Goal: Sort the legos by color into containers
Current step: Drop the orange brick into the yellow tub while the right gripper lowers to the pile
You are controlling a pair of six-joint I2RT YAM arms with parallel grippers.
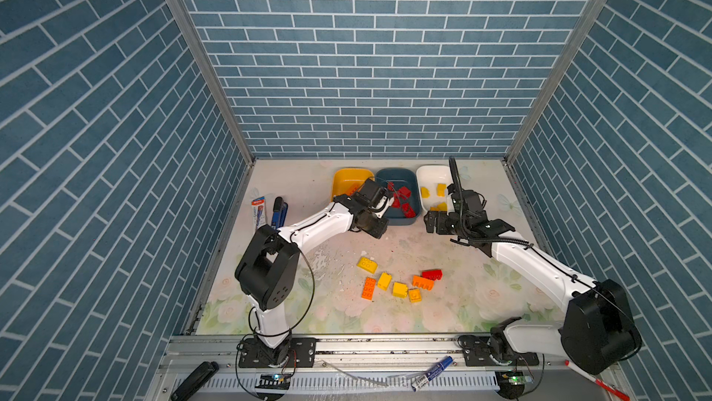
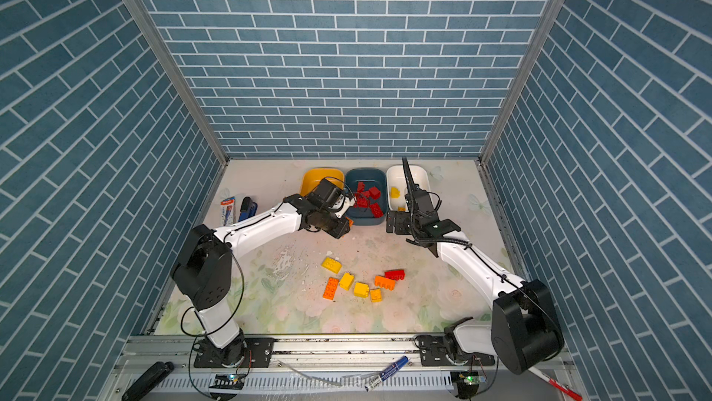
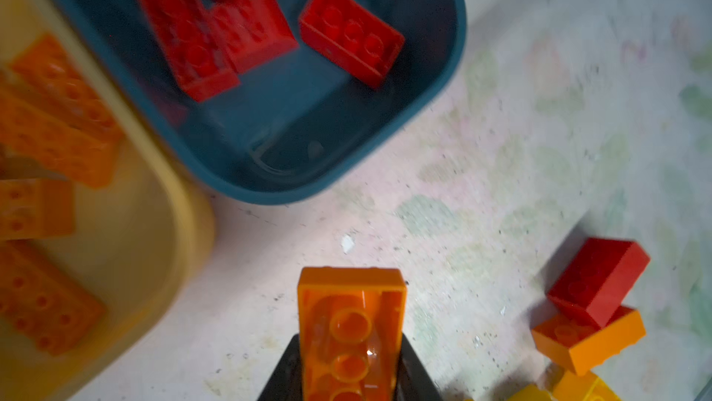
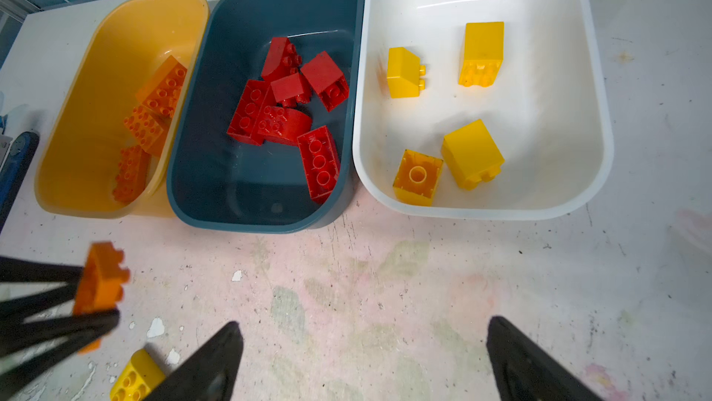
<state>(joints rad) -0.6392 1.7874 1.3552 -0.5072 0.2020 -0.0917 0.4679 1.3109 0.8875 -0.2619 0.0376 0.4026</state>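
My left gripper (image 3: 350,341) is shut on an orange lego (image 3: 348,326) and hangs well above the table, in front of the yellow container (image 4: 96,71) and the teal container (image 4: 215,187). My right gripper (image 4: 362,326) stands open and empty over bare table in front of the white container (image 4: 539,110). Orange legos (image 4: 158,91) lie in the yellow one, red legos (image 4: 285,110) in the teal one, yellow legos (image 4: 472,152) in the white one. In both top views several loose legos lie mid-table, among them a yellow (image 1: 366,264), an orange (image 1: 369,288) and a red (image 1: 432,274).
A blue stapler (image 1: 278,212) and a marker pack (image 1: 258,210) lie by the left wall. On the front rail are a blue marker (image 1: 431,373), a red pen (image 1: 593,380) and a black object (image 1: 194,380). Brick-pattern walls close in three sides.
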